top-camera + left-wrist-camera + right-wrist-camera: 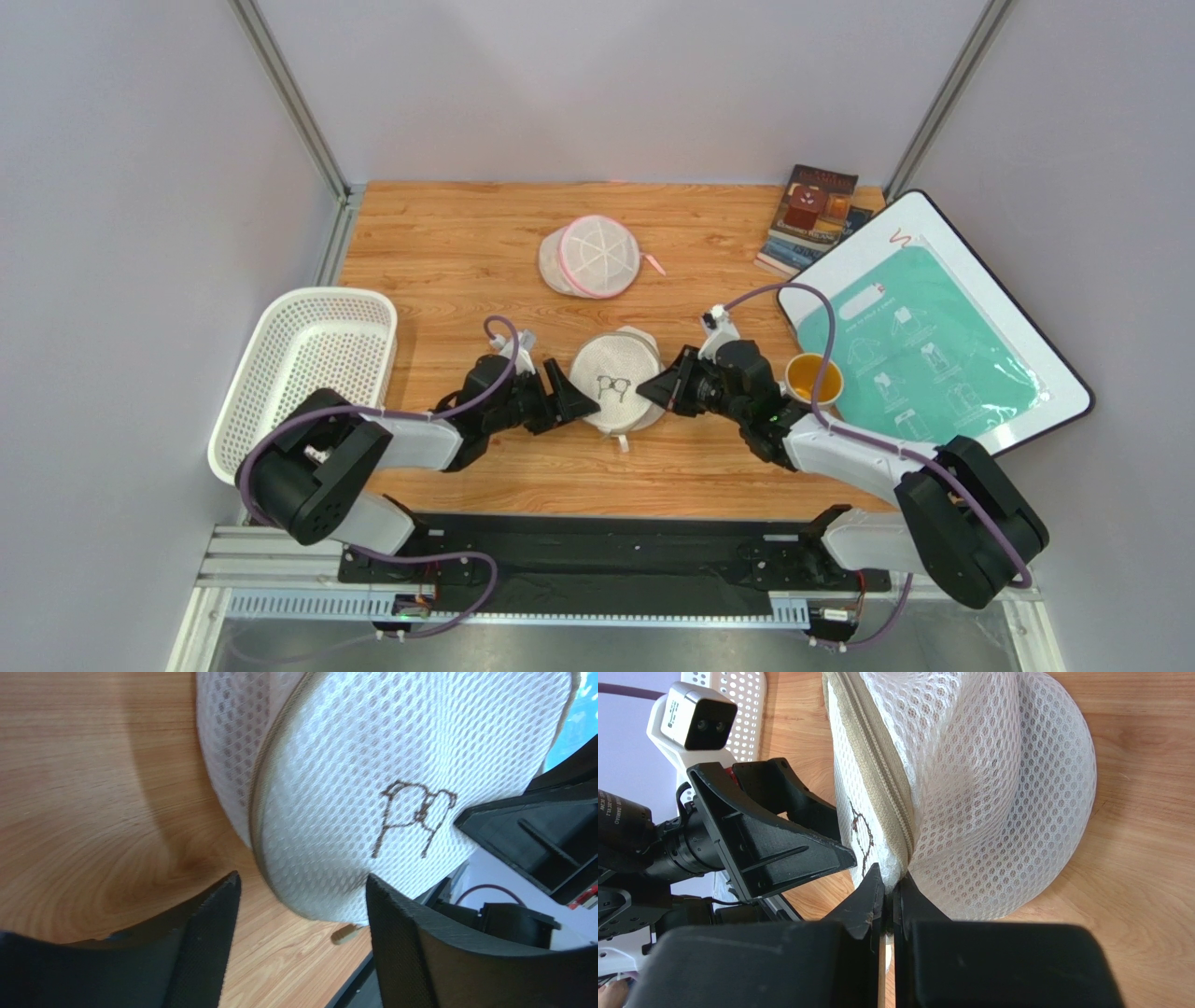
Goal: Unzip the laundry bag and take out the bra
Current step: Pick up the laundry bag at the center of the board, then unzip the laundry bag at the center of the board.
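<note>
The laundry bag (615, 381), a beige-white mesh pouch with a dark bra pictogram, lies at the table's middle. My left gripper (578, 406) is open at its left edge; in the left wrist view the jaws (302, 906) stand wide apart just short of the bag (393, 763), with the small beige zip pull (344, 934) on the wood between them. My right gripper (654, 391) is shut on the bag's zipped rim, seen pinched in the right wrist view (891, 882) against the bag (997, 798). The zip looks closed. The bra does not show.
A white basket (302, 371) stands at the left. A round mesh pouch with pink trim (596, 255) lies behind the bag. Books (814, 213), a white board with a teal sheet (926, 336) and a yellow cup (814, 378) are at the right.
</note>
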Available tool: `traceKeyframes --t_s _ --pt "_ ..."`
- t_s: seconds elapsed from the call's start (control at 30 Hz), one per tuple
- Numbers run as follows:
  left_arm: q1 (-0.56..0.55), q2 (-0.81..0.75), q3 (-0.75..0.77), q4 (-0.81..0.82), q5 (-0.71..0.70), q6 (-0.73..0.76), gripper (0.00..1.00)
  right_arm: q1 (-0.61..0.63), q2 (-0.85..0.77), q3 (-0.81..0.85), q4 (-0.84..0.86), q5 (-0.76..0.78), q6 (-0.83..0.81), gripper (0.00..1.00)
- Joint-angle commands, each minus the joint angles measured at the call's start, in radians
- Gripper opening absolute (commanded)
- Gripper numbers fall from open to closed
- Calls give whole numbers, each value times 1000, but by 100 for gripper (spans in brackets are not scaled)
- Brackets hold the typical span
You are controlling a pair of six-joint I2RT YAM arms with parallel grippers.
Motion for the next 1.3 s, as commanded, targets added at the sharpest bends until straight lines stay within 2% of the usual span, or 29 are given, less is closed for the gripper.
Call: traceKeyframes --t_s 0.0,0.13,0.17,0.23,0.27,0.3,0.37,0.4,0.43,0.53,0.7,1.0,1.27 --pt "-16 35 45 124 27 -23 63 7 -6 0 71 -33 5 0" --pt "-16 52 31 163 33 -38 45 5 -4 2 62 -41 -1 0" --pt "-16 50 28 175 31 -45 34 7 0 2 63 -44 -4 0" --pt "-16 42 16 183 28 -48 19 7 6 3 56 -45 -9 0" --pt "-16 38 10 183 27 -52 2 5 9 9 46 -42 -23 0" --pt "-16 35 7 183 27 -55 0 5 13 17 5 -36 -33 2" --pt "-16 10 -12 183 22 -66 0 12 10 55 -62 8 -67 30" --pt "-16 0 -23 181 1 -71 0 19 -6 69 -151 39 -108 44" --pt "-16 -32 -33 176 -13 -77 0 47 -18 89 -202 125 -128 58" --pt "-18 -123 -53 92 -76 -80 0 138 -72 163 -384 333 -187 69" --pt "-24 -307 -56 -75 -174 -65 0 269 -116 212 -451 447 -155 69" --pt "-27 -471 -59 -248 -245 -34 0 547 57 336 -397 530 -86 66" --pt "-27 -514 -87 -255 -249 -45 0 568 198 424 -412 542 -106 61"
